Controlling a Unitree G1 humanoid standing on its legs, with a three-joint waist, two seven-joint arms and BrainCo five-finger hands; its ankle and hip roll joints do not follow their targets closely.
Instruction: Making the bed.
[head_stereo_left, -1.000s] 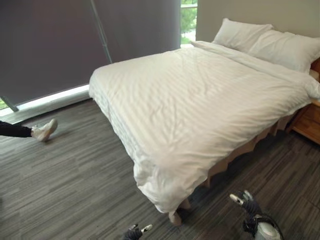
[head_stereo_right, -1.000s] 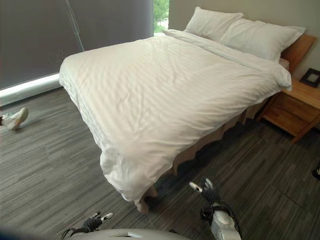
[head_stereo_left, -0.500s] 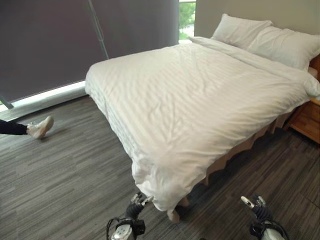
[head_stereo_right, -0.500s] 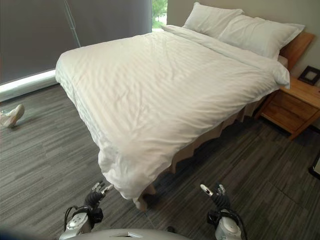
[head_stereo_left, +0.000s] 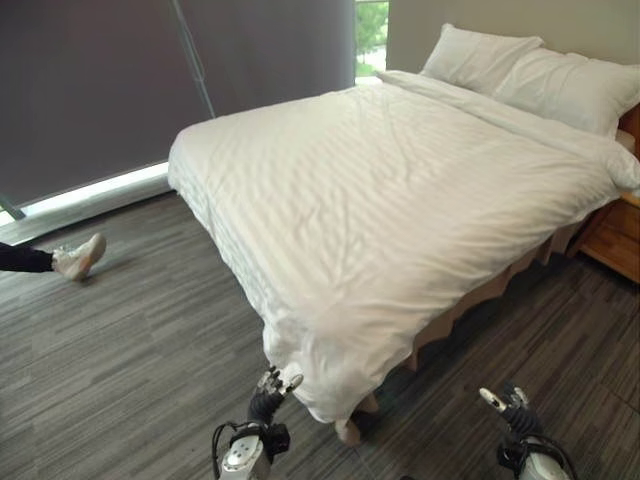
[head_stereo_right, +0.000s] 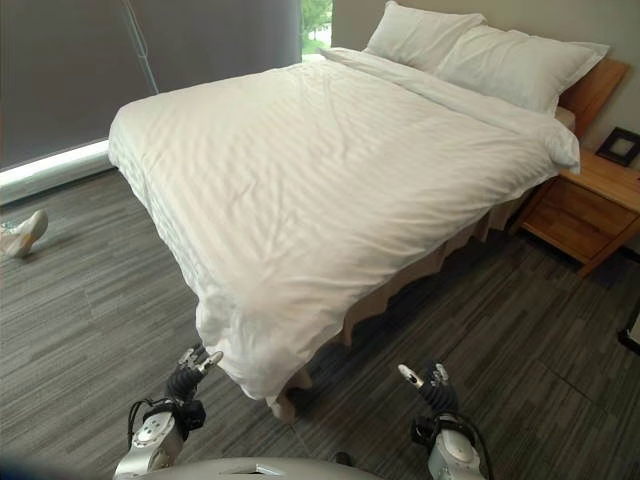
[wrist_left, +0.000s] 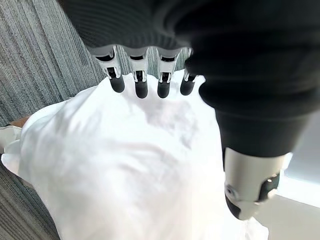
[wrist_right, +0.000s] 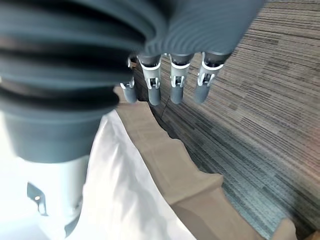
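A white striped duvet covers the bed, and its near corner hangs down toward the floor. Two white pillows lie at the head. My left hand is raised beside that hanging corner, fingers straight and open; in the left wrist view its fingertips reach the white cloth without curling round it. My right hand hovers open over the floor, to the right of the corner and apart from the bed. Past its straight fingers I see the beige bed skirt and the duvet's edge.
A wooden nightstand with a small picture frame stands right of the bed's head. A person's shoe rests on the grey striped floor at the left. A dark blind covers the window wall behind the bed.
My left hand has come up from the bottom edge to the duvet's hanging corner. The right hand has moved a little sideways. The camera has shifted slightly.
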